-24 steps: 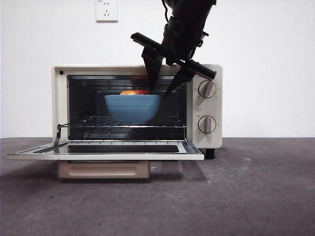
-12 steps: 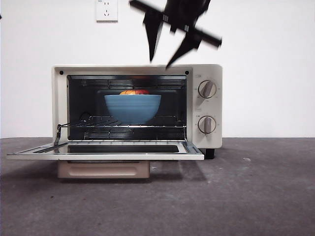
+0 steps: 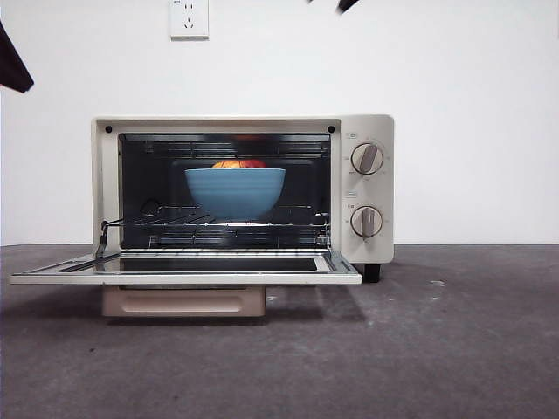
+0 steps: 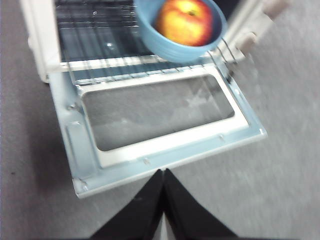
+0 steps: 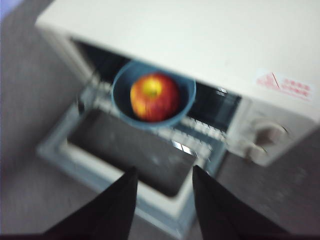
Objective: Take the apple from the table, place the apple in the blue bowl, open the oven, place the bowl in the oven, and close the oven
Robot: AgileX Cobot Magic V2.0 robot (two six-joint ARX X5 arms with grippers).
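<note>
The cream-white oven [image 3: 105,192] stands with its door [image 3: 345,271] folded down flat. On the wire rack inside rests the blue bowl [image 3: 234,192], and the red-yellow apple [image 3: 238,163] shows just over its rim. My right gripper [image 5: 164,172] is open and holds nothing, high above the oven [image 5: 200,40], looking down on the bowl [image 5: 121,95] and apple [image 5: 154,97]. Only its black tip [image 3: 347,4] remains at the front view's upper edge. My left gripper [image 4: 162,172] is shut and holds nothing, hanging over the table just in front of the door [image 4: 165,145], with the bowl [image 4: 160,47] and apple [image 4: 184,21] beyond.
Two round knobs [image 3: 367,159] sit on the oven's right panel. The dark grey table [image 3: 437,349] stretches in front and to the right. A wall socket [image 3: 189,17] is above the oven. The left arm's black tip [image 3: 13,61] shows at the left edge.
The open right gripper has risen from in front of the oven's upper right corner almost out of the front view. A black arm tip has come in at the left edge.
</note>
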